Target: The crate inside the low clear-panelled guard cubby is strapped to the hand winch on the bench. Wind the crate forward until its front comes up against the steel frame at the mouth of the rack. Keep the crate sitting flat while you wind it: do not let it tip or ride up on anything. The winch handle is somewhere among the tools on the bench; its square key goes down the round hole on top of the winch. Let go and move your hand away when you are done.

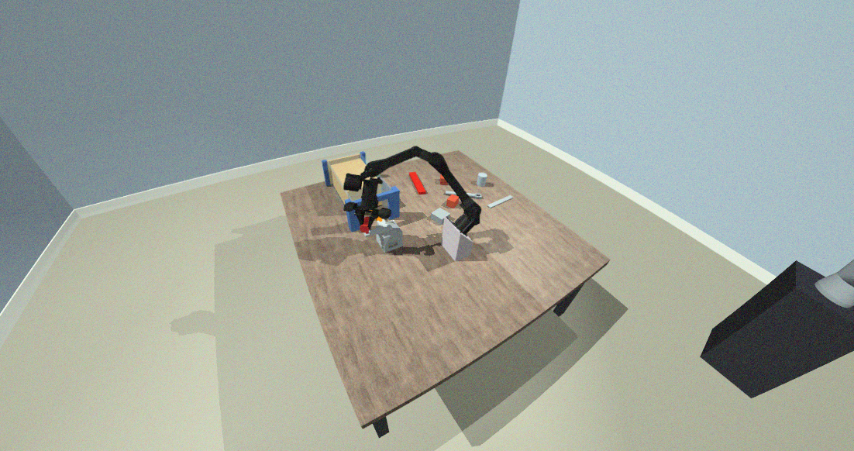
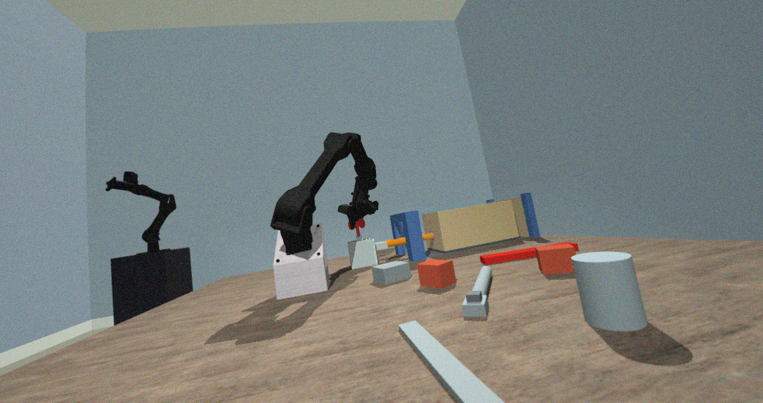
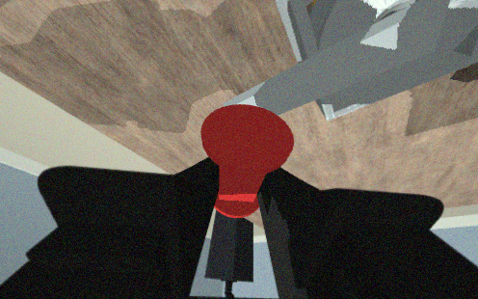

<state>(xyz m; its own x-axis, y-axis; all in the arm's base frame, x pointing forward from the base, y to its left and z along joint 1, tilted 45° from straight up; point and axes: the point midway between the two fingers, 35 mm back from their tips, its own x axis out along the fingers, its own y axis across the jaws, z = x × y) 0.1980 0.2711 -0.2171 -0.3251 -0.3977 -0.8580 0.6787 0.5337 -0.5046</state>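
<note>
My gripper (image 1: 366,220) (image 2: 353,224) (image 3: 239,159) is shut on the red knob (image 3: 247,135) of the winch handle. The handle's grey arm (image 3: 292,82) reaches from under the knob across the top of the grey winch (image 1: 389,239) (image 2: 363,253). Whether its key sits in the hole is hidden. My gripper is beside the winch, above its top. An orange strap (image 2: 395,242) runs from the winch through the blue steel frame (image 1: 394,204) (image 2: 415,236). Behind it stands the tan crate (image 1: 346,166) (image 2: 474,224). I cannot make out the crate's front.
A grey block (image 1: 440,215) (image 2: 390,272), red blocks (image 1: 452,201) (image 2: 436,273), a grey tool (image 2: 482,288), a red bar (image 1: 417,183) (image 2: 512,255), a flat strip (image 1: 500,201) (image 2: 445,363) and a cylinder (image 1: 481,179) (image 2: 609,291) are on the bench. The blue frame is close to my gripper.
</note>
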